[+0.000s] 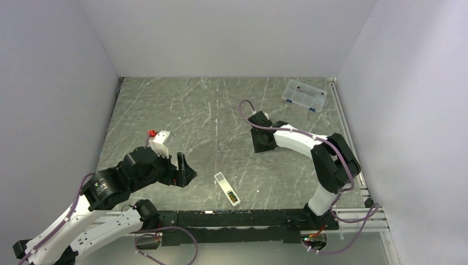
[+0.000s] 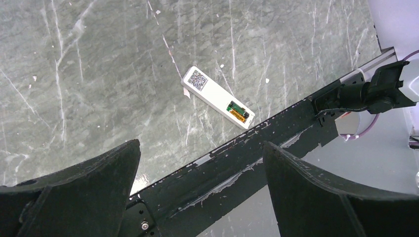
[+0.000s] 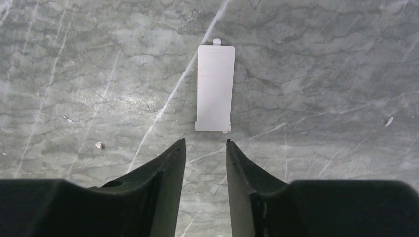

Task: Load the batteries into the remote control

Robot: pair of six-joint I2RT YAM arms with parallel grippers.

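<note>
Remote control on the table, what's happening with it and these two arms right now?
The remote control lies recess-up near the front edge of the table, with both batteries sitting in it. Neither arm holds anything. The left gripper hangs wide open nearby. The right gripper, jaws slightly apart, points at the flat white cover piece, which lies apart from the remote.

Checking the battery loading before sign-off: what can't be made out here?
- Slim white plastic remote control: its button face, turned down against the table in both views.
- Gold and green batteries: whether fully seated, too small, left wrist view.
- Clear plastic compartment box: contents, too small, top view.
</note>
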